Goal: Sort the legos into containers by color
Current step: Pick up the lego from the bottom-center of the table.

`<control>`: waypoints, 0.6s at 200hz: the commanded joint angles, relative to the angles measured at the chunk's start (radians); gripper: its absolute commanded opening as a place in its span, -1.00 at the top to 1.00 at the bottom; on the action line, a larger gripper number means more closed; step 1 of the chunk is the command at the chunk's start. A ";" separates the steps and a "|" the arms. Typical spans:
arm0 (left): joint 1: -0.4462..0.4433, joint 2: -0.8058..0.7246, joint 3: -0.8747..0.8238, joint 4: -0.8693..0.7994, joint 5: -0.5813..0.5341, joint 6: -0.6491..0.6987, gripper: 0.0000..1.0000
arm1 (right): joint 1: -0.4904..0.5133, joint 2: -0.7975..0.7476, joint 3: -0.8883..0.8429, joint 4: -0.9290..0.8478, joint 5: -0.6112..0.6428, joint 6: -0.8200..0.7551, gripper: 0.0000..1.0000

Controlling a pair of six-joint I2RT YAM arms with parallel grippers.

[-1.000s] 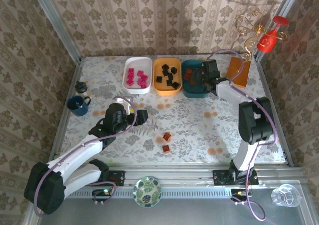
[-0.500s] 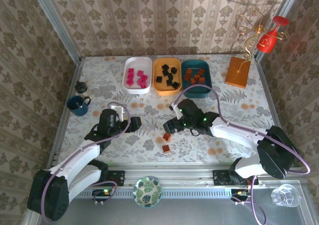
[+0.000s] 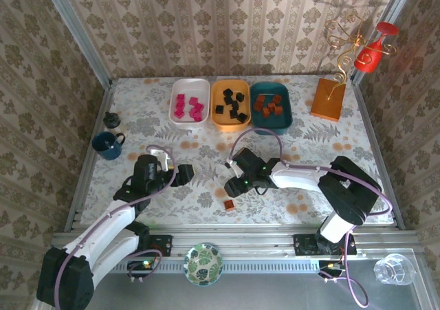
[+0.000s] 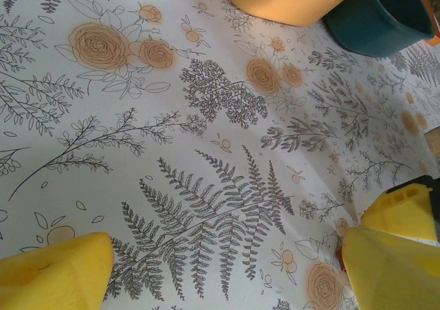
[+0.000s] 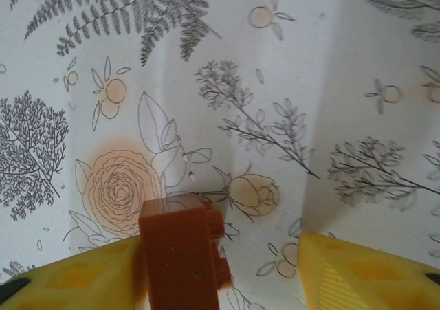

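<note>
Between my right gripper's [image 5: 221,255] fingers stands a brown-orange lego [image 5: 180,255], against the left finger [image 5: 75,279]. A gap separates it from the right finger [image 5: 364,272], so the jaws are open around it. From above, that gripper [image 3: 234,184] is low over the table's middle, with another brown lego [image 3: 229,204] loose just in front. My left gripper [image 3: 183,174] hovers open and empty to the left [image 4: 223,275]. At the back, the white tray [image 3: 204,84] holds pink legos [image 3: 187,107], the orange tray [image 3: 221,90] black ones [image 3: 232,106], and the teal tray [image 3: 285,121] brown ones [image 3: 268,105].
A dark blue mug [image 3: 108,145] and a small dark bottle [image 3: 111,121] stand at the left edge. The orange stand with gold wire [image 3: 328,99] is at the back right. The left wrist view takes in the orange tray [image 4: 289,1] and the teal tray [image 4: 378,25].
My right arm swung from the teal tray down to the table's middle and settled over a brown lego, its jaws narrowing. The left gripper drew back slightly toward the near left.
</note>
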 commanded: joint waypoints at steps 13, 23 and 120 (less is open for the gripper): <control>0.007 0.001 -0.007 0.009 0.001 -0.017 -0.75 | 0.019 0.041 0.033 0.039 -0.042 0.006 -0.03; 0.008 0.007 -0.006 0.015 0.004 -0.018 -0.75 | 0.022 0.051 0.035 0.045 -0.043 0.008 0.03; 0.008 0.057 -0.022 0.090 0.027 -0.050 -0.75 | -0.068 -0.131 -0.021 0.147 -0.023 0.094 0.44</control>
